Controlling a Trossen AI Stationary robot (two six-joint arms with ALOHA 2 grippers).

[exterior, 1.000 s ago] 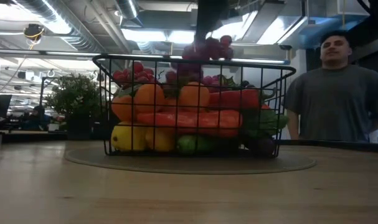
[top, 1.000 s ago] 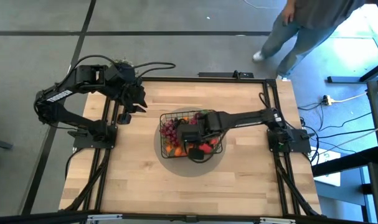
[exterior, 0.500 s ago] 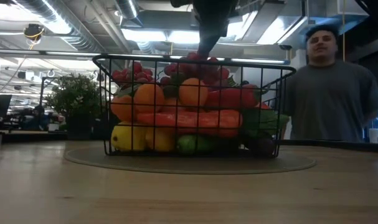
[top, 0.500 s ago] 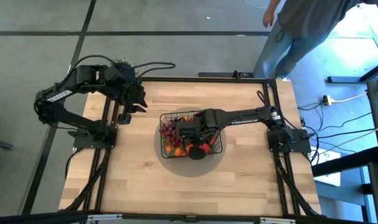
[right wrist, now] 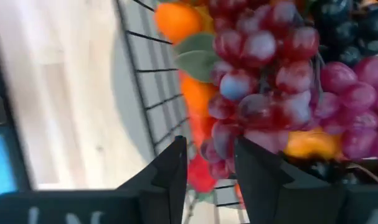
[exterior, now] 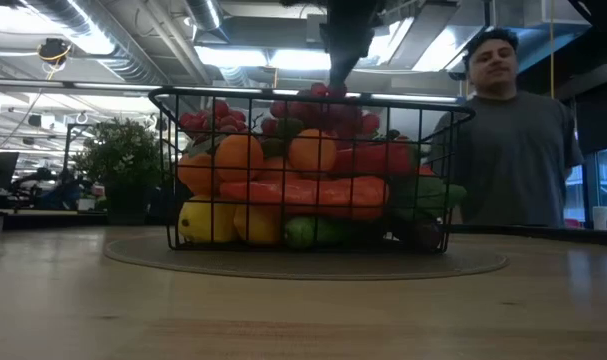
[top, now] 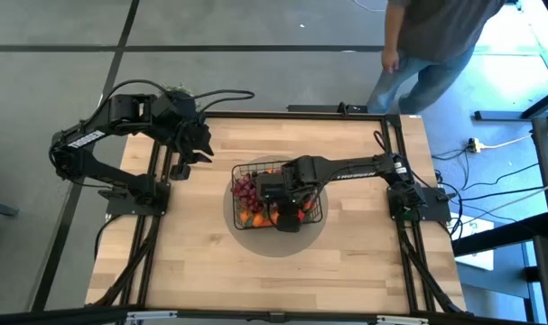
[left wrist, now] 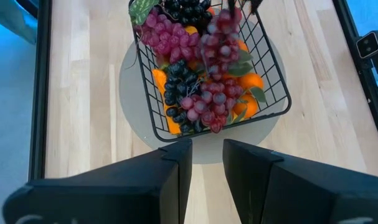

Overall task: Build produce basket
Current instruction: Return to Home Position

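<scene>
Right claw [top: 268,191] over basket [exterior: 233,93], left claw [top: 201,153] idle

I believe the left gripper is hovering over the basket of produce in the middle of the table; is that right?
Not quite: the right gripper is hovering over the basket of produce in the middle of the table, as the high view shows; the left gripper sits near the table's left edge.

Robotics lab w/ exposed ceiling ducts [exterior: 111,48]
</scene>
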